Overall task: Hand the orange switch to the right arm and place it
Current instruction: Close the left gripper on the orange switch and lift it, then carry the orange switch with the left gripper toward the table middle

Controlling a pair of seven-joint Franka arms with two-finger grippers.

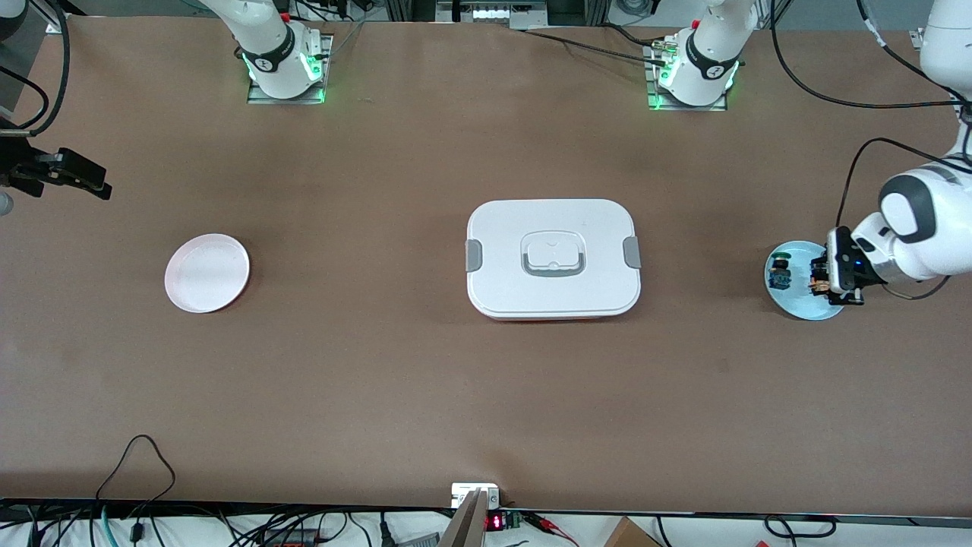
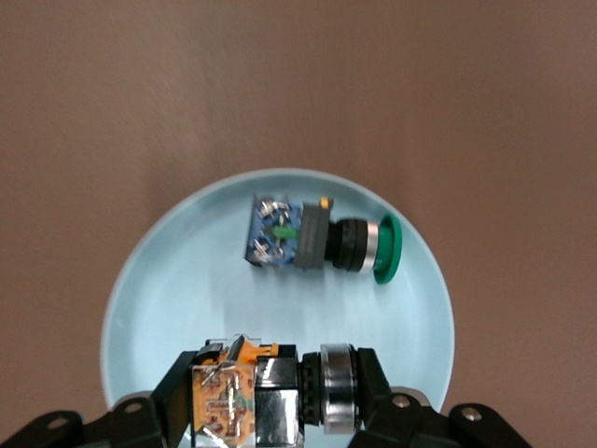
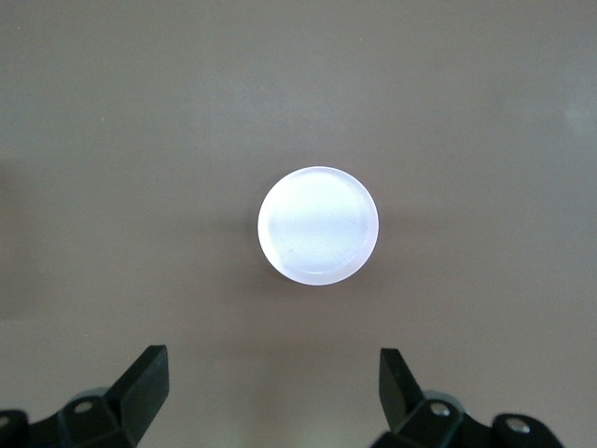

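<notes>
Now clamped on orange switch (image 2: 270, 397) over blue plate (image 2: 159, 308): left end effector (image 2: 280, 411); spread wide above pink plate (image 3: 318, 225): right end effector (image 3: 275, 387).

Left gripper (image 1: 822, 282) lowered, fingers (image 2: 177, 387) closed on the orange switch (image 2: 270, 401); right gripper (image 3: 272, 383) waits raised, fingers apart.

left gripper (image 1: 824, 285) jaws clamp orange switch (image 1: 818, 286) over blue plate (image 1: 797, 308) | right arm waits
</notes>
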